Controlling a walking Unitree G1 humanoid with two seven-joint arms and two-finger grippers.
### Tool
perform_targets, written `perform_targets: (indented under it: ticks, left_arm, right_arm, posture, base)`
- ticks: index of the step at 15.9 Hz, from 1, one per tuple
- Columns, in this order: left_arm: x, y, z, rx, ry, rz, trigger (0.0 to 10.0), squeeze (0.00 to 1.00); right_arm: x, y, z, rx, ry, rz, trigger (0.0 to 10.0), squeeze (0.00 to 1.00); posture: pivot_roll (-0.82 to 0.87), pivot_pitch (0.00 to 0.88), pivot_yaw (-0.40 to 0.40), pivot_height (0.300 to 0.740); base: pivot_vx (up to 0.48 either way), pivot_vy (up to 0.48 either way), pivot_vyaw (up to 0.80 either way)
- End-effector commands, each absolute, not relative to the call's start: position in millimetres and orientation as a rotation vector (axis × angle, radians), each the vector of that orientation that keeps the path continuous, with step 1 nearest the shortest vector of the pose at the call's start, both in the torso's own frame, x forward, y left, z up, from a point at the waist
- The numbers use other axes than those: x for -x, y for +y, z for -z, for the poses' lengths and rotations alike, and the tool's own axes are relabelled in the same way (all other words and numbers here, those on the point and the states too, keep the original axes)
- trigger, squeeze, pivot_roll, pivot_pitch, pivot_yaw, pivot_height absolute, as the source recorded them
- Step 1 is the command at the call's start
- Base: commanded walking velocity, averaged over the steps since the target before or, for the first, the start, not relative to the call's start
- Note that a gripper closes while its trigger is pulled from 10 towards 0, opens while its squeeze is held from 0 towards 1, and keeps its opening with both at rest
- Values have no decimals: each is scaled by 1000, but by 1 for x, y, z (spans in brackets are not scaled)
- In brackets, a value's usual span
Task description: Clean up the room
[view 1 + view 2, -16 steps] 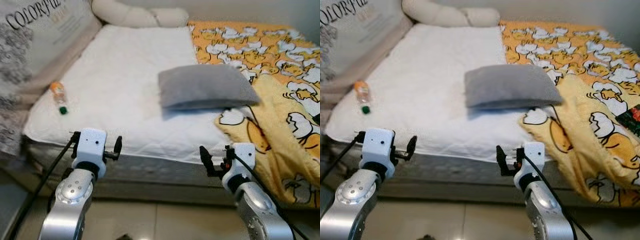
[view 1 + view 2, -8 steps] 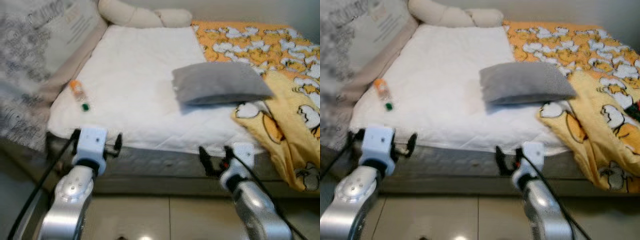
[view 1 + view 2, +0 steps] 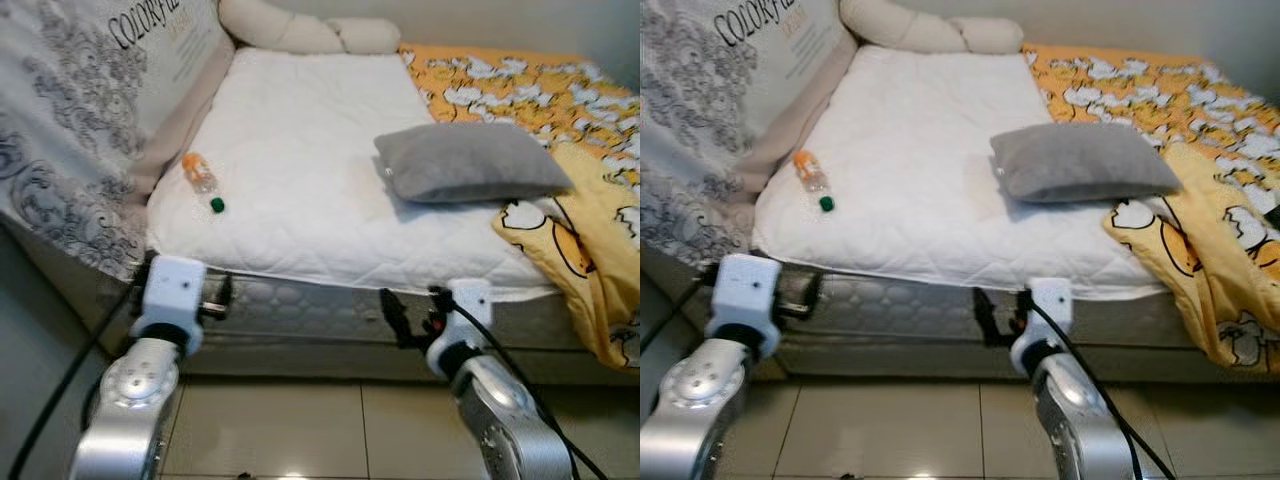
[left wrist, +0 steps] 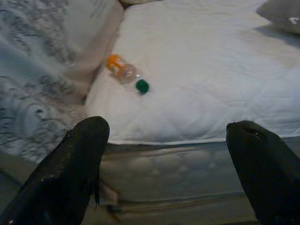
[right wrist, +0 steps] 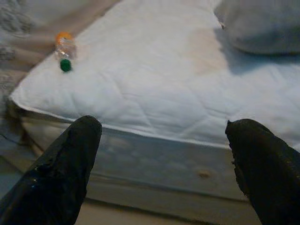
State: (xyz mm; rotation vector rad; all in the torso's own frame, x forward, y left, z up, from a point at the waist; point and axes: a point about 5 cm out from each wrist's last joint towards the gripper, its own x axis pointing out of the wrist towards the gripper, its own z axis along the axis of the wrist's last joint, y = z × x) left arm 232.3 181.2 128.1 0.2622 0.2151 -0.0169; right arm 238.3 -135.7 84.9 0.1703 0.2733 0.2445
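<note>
bed [image 3: 300,150] view shifted right | bottle [image 3: 201,180] nearer | both fingers open

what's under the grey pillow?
The pillow lies on the white mattress pad, its right end by the yellow blanket. Whatever sits directly beneath is covered.

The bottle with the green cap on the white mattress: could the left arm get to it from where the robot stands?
Probably yes. The bottle lies near the mattress edge on the robot's left, nothing between it and the open left gripper, though some leaning may be needed.
</note>
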Motion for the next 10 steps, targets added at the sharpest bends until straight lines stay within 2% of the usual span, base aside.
perform_targets:
  ticks: [1,10]
  left_arm:
    - [-233,176,-129,-244,203,31,10000,0]
    - [-239,181,-132,-204,202,-15,10000,0]
  right_arm:
    - [-239,-144,-84,-155,281,-218,10000,0]
    - [-247,-144,-93,-157,253,-221,10000,0]
  posture:
    - [-46,0,-17,740]
    - [-49,0,-12,740]
  base:
    - [0,315,0]
    - [0,0,0]
